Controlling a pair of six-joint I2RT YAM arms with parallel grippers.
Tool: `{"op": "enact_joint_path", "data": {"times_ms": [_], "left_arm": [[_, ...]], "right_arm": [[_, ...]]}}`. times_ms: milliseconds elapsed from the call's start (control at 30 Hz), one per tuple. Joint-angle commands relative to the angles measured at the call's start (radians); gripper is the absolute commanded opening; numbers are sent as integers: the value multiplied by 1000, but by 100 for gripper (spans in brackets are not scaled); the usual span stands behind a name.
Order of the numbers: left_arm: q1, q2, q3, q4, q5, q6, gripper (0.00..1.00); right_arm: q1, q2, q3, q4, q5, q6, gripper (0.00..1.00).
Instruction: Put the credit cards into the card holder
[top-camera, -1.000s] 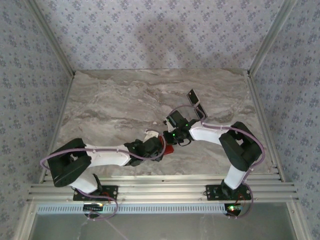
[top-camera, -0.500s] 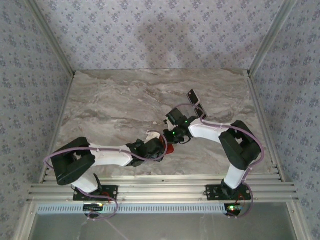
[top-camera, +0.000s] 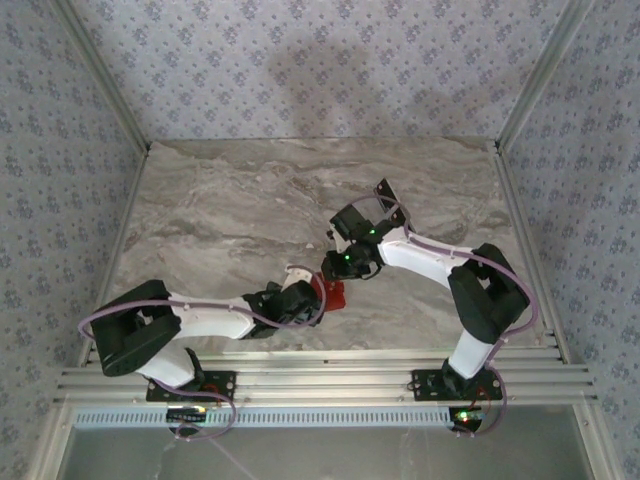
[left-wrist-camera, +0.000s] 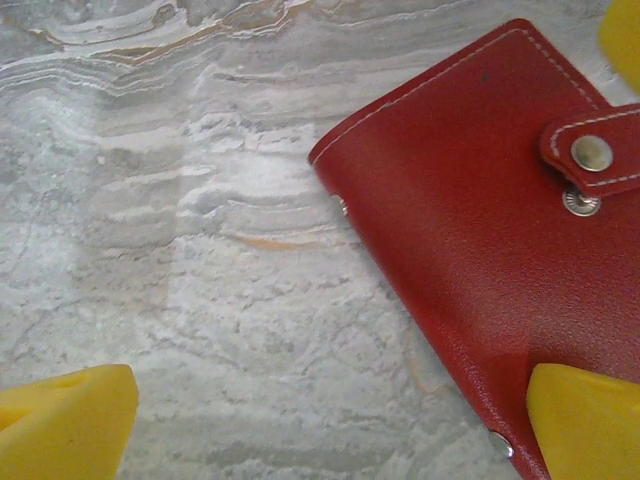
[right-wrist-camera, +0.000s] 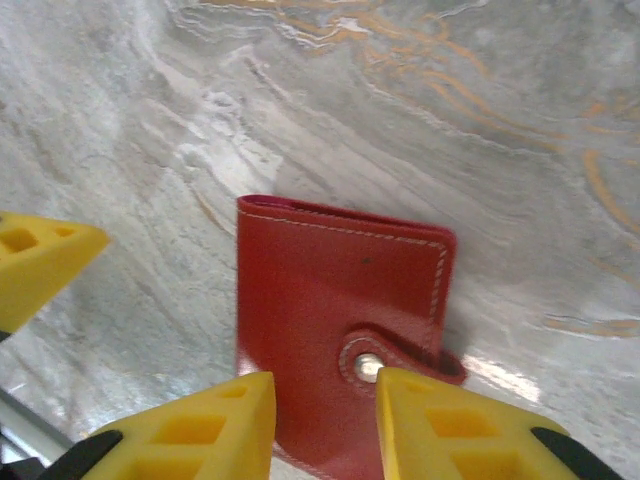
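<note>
From above: closed wallet (top-camera: 335, 294) low centre on counter (top-camera: 220, 220), between left gripper (top-camera: 317, 298) and right gripper (top-camera: 335, 273); black card (top-camera: 384, 189) up and right of them.

Left wrist: left gripper (left-wrist-camera: 330, 400) spread wide, one finger (left-wrist-camera: 585, 420) over wallet's (left-wrist-camera: 480, 230) lower corner, right of frame.

Right wrist: right gripper (right-wrist-camera: 322, 385) partly spread, nothing pinched, either side of snap tab (right-wrist-camera: 385, 360), bottom centre.

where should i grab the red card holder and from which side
Likely across the pair of opposite edges the strap does not cross, coming straight down from above: the card holder lies folded flat on the table, so only its thin edges can be pinched, and the strap would get in the way.
</note>
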Motion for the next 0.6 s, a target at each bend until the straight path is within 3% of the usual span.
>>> {"op": "enact_joint_path", "data": {"times_ms": [0,300,567], "left_arm": [[13,-15,-36,-43,0,15,100],[18,-13,-37,-28,2,17,100],[19,-14,-48,-15,4,15,100]], "right_arm": [[19,6,41,-98,93,-33,37],[112,88,127,-171,227,-55,45],[150,164,174,-217,320,-55,46]]}}
